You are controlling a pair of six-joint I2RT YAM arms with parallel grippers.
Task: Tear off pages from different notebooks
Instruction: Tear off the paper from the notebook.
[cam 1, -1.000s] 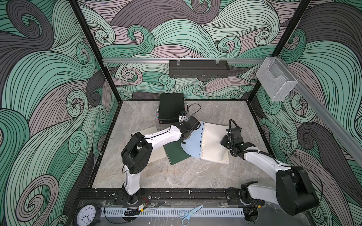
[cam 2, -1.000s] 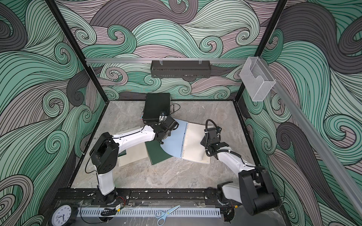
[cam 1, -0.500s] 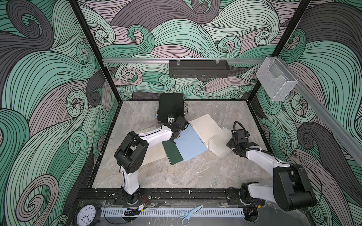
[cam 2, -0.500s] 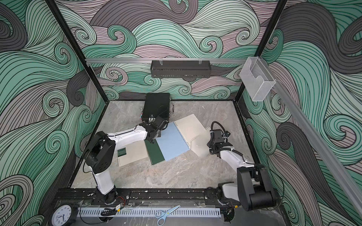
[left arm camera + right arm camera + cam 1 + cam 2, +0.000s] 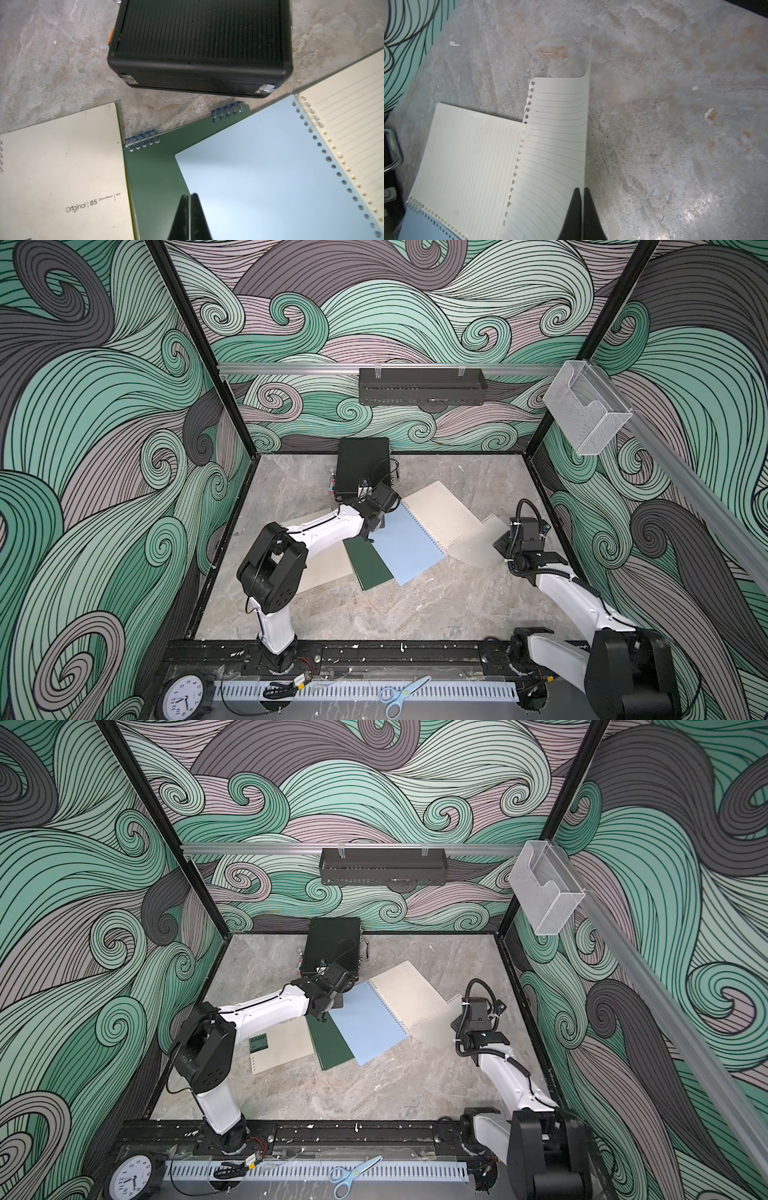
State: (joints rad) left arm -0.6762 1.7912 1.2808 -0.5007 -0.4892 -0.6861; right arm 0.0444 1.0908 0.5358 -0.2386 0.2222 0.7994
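Observation:
Three notebooks lie fanned out mid-table: beige point(image 5: 282, 1048), dark green point(image 5: 368, 564) and light blue point(image 5: 405, 547). The blue one is open, its lined sheets point(image 5: 440, 514) facing up. My left gripper point(image 5: 189, 195) is shut at the blue cover's edge near a corner, and that edge runs between its fingertips. My right gripper point(image 5: 581, 189) is shut on the long edge of a cream lined page point(image 5: 554, 145). The page point(image 5: 478, 543) hangs right of the blue notebook. Its punched edge looks free of the rings and overlaps the open sheets.
A black hard case point(image 5: 361, 466) stands behind the notebooks, close to my left wrist. A clear holder point(image 5: 586, 410) and a black tray point(image 5: 422, 385) hang on the walls. Scissors point(image 5: 401, 691) and a clock point(image 5: 180, 697) lie on the front rail. Paper scraps dot the table point(image 5: 675, 145).
The blue notebook was lifted and curled; now it lies flat. My right gripper has drawn the page away to the right. My left gripper has shifted back and left with the cover.

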